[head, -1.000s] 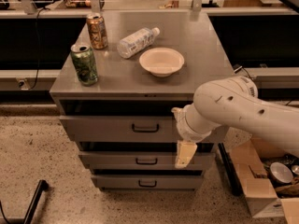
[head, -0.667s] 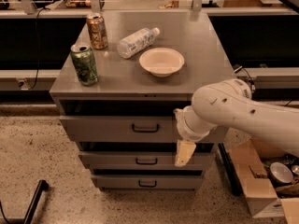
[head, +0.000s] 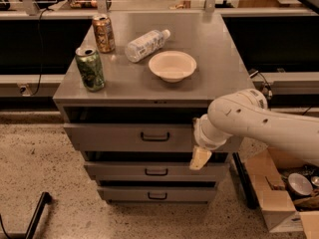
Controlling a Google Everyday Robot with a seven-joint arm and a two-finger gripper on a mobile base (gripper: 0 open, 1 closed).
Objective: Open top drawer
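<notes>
The top drawer is the widest grey drawer, just under the cabinet top. Its small dark bar handle sits centred on the front. A dark gap shows between the drawer front and the cabinet top. My gripper hangs from the white arm that reaches in from the right. It is in front of the drawer's right end, right of the handle and a little lower, over the gap above the middle drawer. It holds nothing that I can see.
On the cabinet top stand a green can, a brown can, a lying plastic bottle and a cream bowl. The bottom drawer is narrowest. A cardboard box sits on the floor at right.
My gripper has come down a little in front of the drawer's right end. The drawers and the things on top have not moved.
</notes>
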